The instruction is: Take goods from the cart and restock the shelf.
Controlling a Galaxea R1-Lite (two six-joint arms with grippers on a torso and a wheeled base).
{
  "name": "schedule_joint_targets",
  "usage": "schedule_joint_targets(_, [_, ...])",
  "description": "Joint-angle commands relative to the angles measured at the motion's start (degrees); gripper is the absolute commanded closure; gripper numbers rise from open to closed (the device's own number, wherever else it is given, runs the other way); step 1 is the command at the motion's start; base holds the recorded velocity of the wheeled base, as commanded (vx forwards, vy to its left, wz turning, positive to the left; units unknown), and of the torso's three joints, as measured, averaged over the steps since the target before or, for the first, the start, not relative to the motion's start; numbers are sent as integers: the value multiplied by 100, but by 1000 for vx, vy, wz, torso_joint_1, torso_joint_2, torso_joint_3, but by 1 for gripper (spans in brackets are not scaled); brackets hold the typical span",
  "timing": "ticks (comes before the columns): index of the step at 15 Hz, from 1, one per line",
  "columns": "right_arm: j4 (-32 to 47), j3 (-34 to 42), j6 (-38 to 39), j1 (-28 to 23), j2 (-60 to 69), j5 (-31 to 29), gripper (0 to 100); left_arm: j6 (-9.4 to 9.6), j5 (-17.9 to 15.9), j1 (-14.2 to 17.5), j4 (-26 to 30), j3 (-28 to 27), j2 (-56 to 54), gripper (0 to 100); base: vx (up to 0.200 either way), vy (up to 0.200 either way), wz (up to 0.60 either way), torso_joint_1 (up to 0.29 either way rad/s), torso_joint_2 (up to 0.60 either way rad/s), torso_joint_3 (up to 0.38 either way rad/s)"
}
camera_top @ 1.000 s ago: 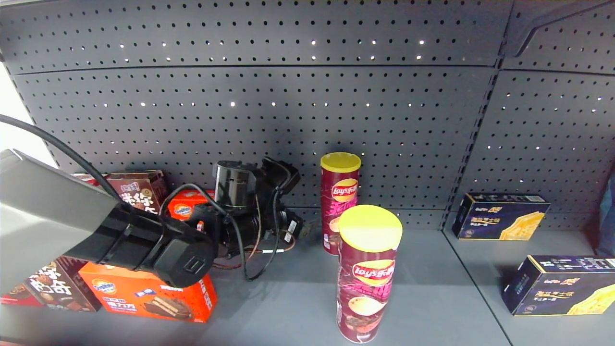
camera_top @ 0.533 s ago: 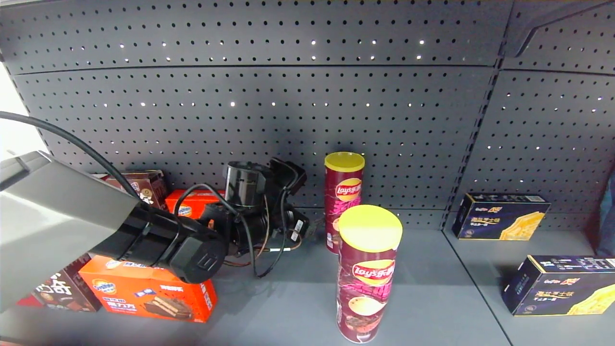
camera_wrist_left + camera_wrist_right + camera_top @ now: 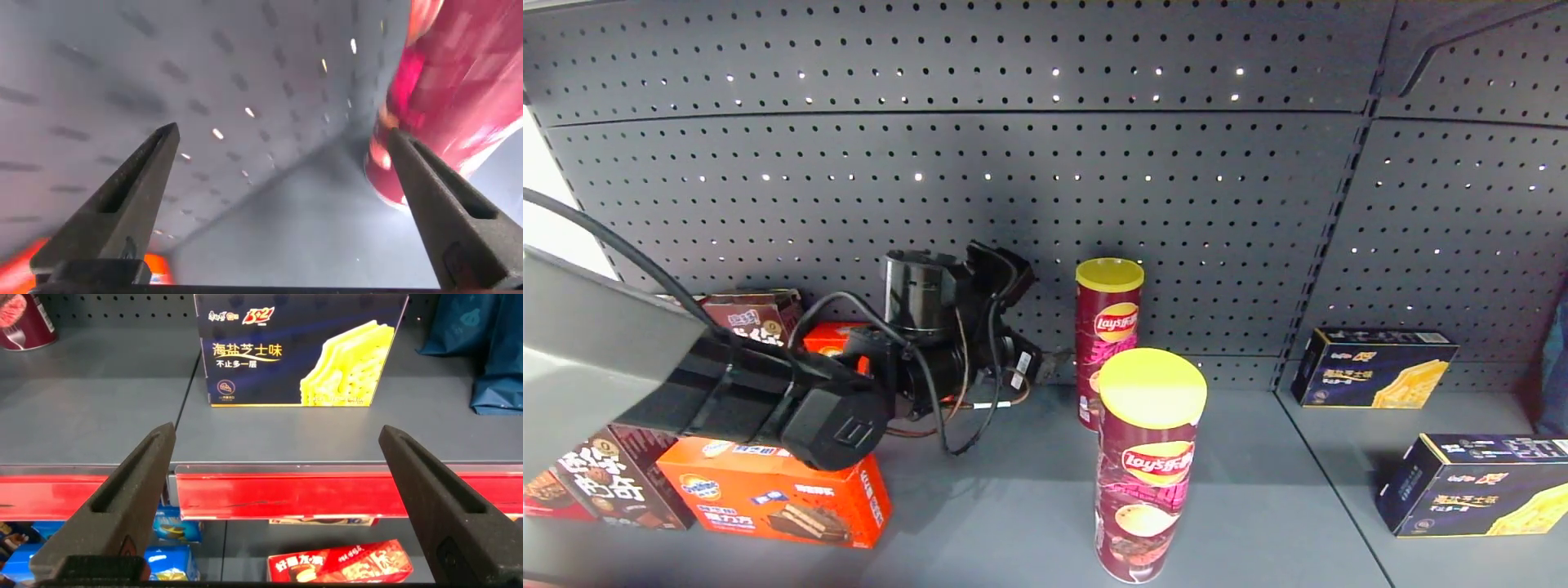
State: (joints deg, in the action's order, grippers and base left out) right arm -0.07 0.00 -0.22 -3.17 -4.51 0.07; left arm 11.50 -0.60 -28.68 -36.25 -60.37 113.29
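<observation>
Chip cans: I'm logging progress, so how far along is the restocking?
Done: the rear can and front can stand upright on the shelf. In hand: nothing; left gripper open beside the rear can, right gripper open. Left: fetching more goods, probably.

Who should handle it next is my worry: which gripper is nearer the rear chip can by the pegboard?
Left. The left gripper is open right beside the rear chip can, on its left. The right gripper is out front of the shelf, facing the navy box.
</observation>
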Motion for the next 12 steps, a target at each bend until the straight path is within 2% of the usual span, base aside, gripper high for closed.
schedule_joint_targets(1, [-1,0,-4,1,-6,1,0,2,-2,38,83,78,-720,0,0,0,0,0,0,0])
schedule_joint_targets(2, [-1,0,-4,1,-6,1,0,-16,-2,74,400,298,-1467,0,0,0,0,0,0,0])
schedule_joint_targets(4, [-1,0,-4,1,-6,1,0,-77,16,47,734,1159,-2707,0,0,0,0,0,0,0])
schedule_joint_targets(5, [-1,0,-4,1,-6,1,0,-42,42,38,743,1581,-3155,0,0,0,0,0,0,0])
schedule_joint_targets(6, [-1,0,-4,1,-6,1,0,-42,130,100,734,2231,-3814,0,0,0,0,0,0,0])
schedule_joint_targets(8, [-1,0,-4,1,-6,1,0,-33,95,153,804,2987,-4754,0,0,0,0,0,0,0])
schedule_joint_targets(12, [-1,0,-4,1,-6,1,0,-42,69,74,954,3840,-5774,0,0,0,0,0,0,0])
